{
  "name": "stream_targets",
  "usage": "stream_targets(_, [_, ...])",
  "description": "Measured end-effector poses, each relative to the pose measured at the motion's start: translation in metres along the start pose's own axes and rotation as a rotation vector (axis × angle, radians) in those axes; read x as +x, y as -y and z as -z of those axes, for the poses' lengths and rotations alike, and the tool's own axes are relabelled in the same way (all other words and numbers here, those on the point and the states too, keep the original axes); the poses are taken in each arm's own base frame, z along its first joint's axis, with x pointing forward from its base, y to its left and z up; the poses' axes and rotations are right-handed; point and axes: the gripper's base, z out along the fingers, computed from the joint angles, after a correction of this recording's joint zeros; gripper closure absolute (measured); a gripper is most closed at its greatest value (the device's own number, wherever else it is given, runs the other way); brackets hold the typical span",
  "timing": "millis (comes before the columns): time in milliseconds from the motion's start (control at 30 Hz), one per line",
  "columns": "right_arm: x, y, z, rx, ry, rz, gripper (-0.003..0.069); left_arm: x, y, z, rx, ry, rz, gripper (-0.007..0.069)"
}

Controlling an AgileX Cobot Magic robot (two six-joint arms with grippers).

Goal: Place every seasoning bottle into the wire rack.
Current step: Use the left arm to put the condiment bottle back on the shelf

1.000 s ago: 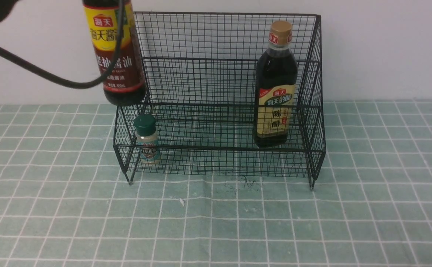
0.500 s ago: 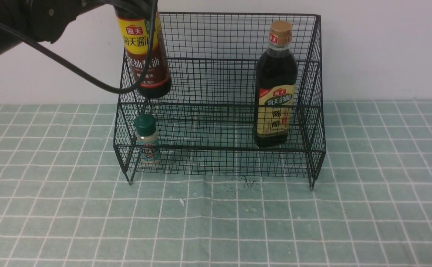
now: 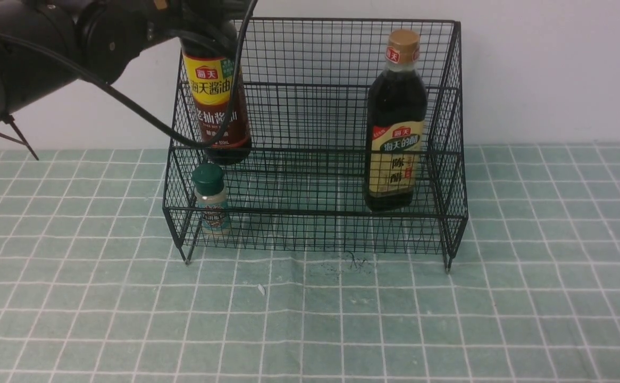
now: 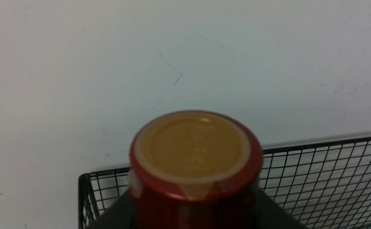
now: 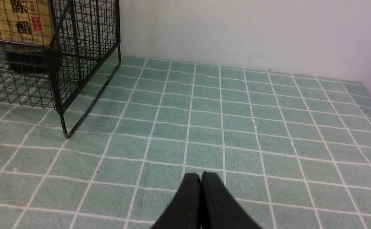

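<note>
My left gripper [image 3: 206, 24] is shut on the neck of the tall dark bottle [image 3: 218, 109] with the yellow-brown label. It holds the bottle upright at the left end of the black wire rack [image 3: 315, 213], its base still well above the rack's floor. In the left wrist view the bottle's red cap [image 4: 194, 159] sits between my dark fingers [image 4: 115, 213], above the rack's rim [image 4: 325, 143]. The wider dark bottle [image 3: 396, 119] with the tan cap stands in the rack at the right. The green-capped shaker [image 3: 210, 198] stands in the rack at the left. My right gripper [image 5: 201, 176] is shut and empty.
The rack stands on a green checked cloth [image 3: 310, 319] against a white wall [image 3: 554, 69]. A black cable [image 3: 145, 114] hangs from my left arm in front of the held bottle. The right wrist view shows the rack's right foot [image 5: 65, 135] and the wider bottle's label [image 5: 23, 22].
My left arm has carried the tall bottle right, from outside the rack's left side to inside it, then lowered it toward the rack's floor. Nothing else has moved.
</note>
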Motion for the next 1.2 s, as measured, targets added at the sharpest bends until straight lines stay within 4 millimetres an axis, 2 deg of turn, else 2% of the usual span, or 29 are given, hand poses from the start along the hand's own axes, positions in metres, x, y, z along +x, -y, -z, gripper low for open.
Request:
stream_targets(167, [0.0,0.0,0.0,0.0,0.0,0.0,0.0673,0.006,-0.001,-0.001,-0.014,-0.058,0.001,0.0369])
stream_targets(567, [0.0,0.0,0.0,0.0,0.0,0.0,0.0673,0.046,-0.006,-0.021,-0.048,-0.247,-0.001,0.0368])
stream_targets(833, [0.0,0.0,0.0,0.0,0.0,0.0,0.0673,0.045,-0.006,-0.022,-0.049,-0.249,-0.001,0.0363])
stream_targets(1000, [0.0,0.0,0.0,0.0,0.0,0.0,0.0673,0.04,-0.006,-0.02,-0.048,-0.236,-0.001,0.0299])
stream_targets(1033, [0.0,0.0,0.0,0.0,0.0,0.0,0.0673,0.035,-0.006,-0.015,-0.05,-0.234,0.001,0.0272])
stream_targets(1200, [0.0,0.0,0.0,0.0,0.0,0.0,0.0673,0.019,-0.005,0.0,-0.055,-0.222,0.001,0.026])
